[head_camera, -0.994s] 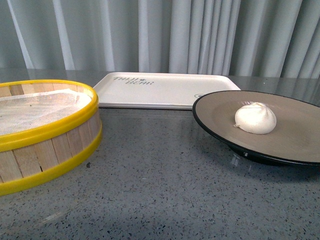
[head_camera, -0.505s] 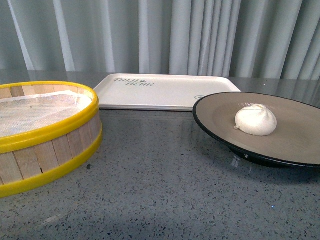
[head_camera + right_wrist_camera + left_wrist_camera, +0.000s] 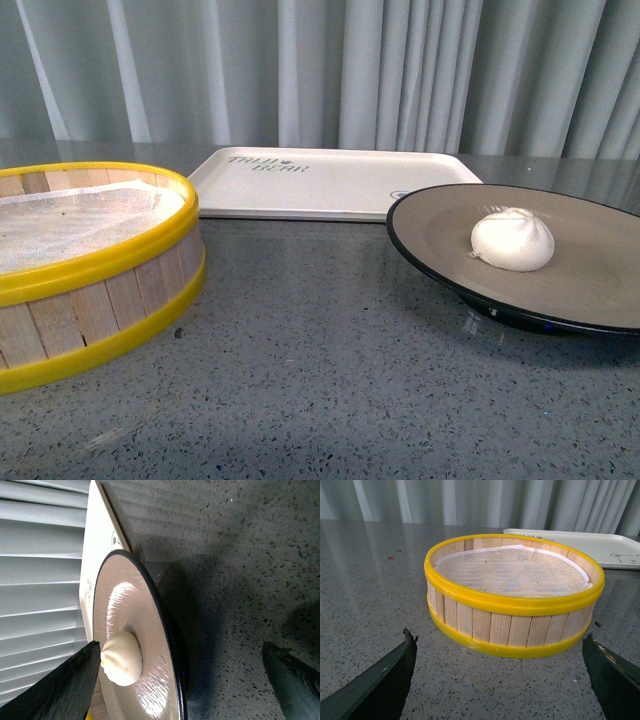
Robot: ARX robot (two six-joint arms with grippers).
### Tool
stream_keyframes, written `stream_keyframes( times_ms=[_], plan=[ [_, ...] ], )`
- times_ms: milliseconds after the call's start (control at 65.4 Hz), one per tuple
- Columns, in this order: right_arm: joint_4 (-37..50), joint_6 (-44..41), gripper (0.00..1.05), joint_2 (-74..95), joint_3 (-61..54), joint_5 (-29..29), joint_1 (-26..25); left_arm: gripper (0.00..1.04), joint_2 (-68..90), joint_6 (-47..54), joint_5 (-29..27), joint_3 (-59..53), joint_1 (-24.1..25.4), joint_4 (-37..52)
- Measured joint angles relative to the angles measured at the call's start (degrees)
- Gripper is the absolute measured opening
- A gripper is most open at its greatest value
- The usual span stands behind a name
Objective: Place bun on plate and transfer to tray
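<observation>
Front view: bun [image 3: 512, 240] on black-rimmed plate [image 3: 430, 225] at 3 o'clock, rim cropped. Only the wrist views show left tool [image 3: 496, 635] and right tool [image 3: 181, 645], both wide, empty.

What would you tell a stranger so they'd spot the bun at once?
On the grey speckled table, look right to the big black-rimmed plate. The bun sits on it: a small white pleated ball, unlike the flat tray and yellow-rimmed basket.
</observation>
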Motion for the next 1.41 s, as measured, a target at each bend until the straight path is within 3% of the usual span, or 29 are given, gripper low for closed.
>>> stream_keyframes(
  times_ms=[413,627,719,918,1407],
  plan=[
    [3.8,0.4,0.96,6.3,2.5,-6.7,4.5,0.98,0.0,0.0,0.0,0.0,0.0,0.0],
    [6.4,0.5,0.6,9.7,3.9,-8.9,5.2,0.98,0.0,0.0,0.0,0.0,0.0,0.0],
    [6.6,0.5,0.37,9.9,4.1,-9.2,5.2,0.98,0.0,0.0,0.0,0.0,0.0,0.0],
    [6.6,0.0,0.05,9.3,4.0,-9.3,5.7,0.98,0.0,0.0,0.0,0.0,0.0,0.0],
    [11.1,2.9,0.03,4.6,6.4,-9.2,5.2,0.98,0.0,0.0,0.0,0.0,0.0,0.0]
  ],
)
